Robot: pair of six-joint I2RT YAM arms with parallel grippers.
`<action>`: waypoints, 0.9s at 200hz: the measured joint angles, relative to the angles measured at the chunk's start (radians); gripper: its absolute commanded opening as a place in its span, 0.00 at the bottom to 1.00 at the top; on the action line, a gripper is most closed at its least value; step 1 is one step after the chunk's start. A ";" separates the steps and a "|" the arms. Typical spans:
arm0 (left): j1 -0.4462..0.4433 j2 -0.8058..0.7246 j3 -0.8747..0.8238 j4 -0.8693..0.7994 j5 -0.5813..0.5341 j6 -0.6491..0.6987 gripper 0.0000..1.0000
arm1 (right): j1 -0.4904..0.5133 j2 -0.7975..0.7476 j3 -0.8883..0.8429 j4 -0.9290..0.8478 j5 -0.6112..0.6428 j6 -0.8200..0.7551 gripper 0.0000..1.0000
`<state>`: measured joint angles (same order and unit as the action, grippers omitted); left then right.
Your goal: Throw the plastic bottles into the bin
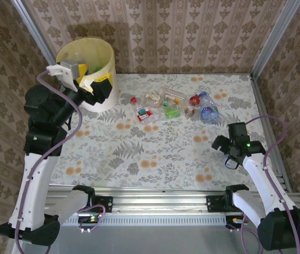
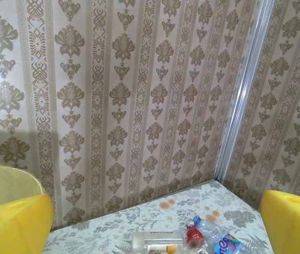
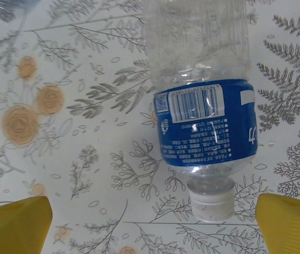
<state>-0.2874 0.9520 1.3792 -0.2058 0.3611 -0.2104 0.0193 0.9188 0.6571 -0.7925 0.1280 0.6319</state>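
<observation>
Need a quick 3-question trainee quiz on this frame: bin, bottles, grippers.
1. True or false: the right gripper is shut on the clear plastic bottle with the blue label.
2. Where does the tall round pale-yellow bin stand? A: far-left corner of the table. B: far-right corner. C: middle of the near edge.
3. Fill in: that bottle's cap is ___.
Key: 1 false, its jaws are open and the bottle lies on the table; 2 A; 3 white.

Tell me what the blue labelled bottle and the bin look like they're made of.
Blue-labelled bottle: thin clear plastic, glossy, see-through with dents. Its label looks like printed film; white cap likely matte plastic. Bin: probably pale-yellow plastic, smooth wall, hard to confirm from above.
</observation>
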 measured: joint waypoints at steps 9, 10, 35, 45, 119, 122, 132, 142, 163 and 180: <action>0.000 -0.007 0.000 -0.007 -0.003 0.000 1.00 | -0.018 0.013 -0.015 0.019 -0.009 -0.004 1.00; 0.000 -0.008 0.000 -0.008 -0.003 0.000 1.00 | -0.019 0.013 -0.016 0.020 -0.010 -0.004 1.00; 0.000 -0.031 0.000 -0.034 -0.018 0.000 1.00 | -0.064 0.031 -0.057 0.057 -0.020 -0.008 1.00; 0.000 -0.036 0.000 -0.043 -0.023 0.000 1.00 | -0.076 0.032 -0.069 0.070 -0.027 -0.008 1.00; 0.000 -0.037 -0.001 -0.082 -0.047 -0.008 1.00 | -0.139 0.145 -0.108 0.178 -0.084 -0.007 0.96; 0.000 -0.037 -0.001 -0.085 -0.047 -0.008 1.00 | -0.142 0.152 -0.108 0.182 -0.087 -0.007 0.96; 0.000 -0.037 -0.001 -0.095 -0.048 -0.008 1.00 | -0.153 0.169 -0.108 0.196 -0.097 -0.008 0.95; 0.000 -0.037 -0.001 -0.105 -0.048 -0.008 1.00 | -0.165 0.184 -0.108 0.208 -0.109 -0.007 0.94; 0.000 -0.038 -0.001 -0.110 -0.051 -0.009 1.00 | -0.185 0.217 -0.108 0.230 -0.130 -0.007 0.91; 0.000 -0.039 -0.001 -0.112 -0.052 -0.013 1.00 | -0.190 0.245 -0.108 0.253 -0.144 -0.007 0.87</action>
<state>-0.2874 0.9127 1.3785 -0.3176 0.3092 -0.2234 -0.1703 1.1633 0.5491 -0.5392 -0.0158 0.6247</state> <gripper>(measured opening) 0.997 0.899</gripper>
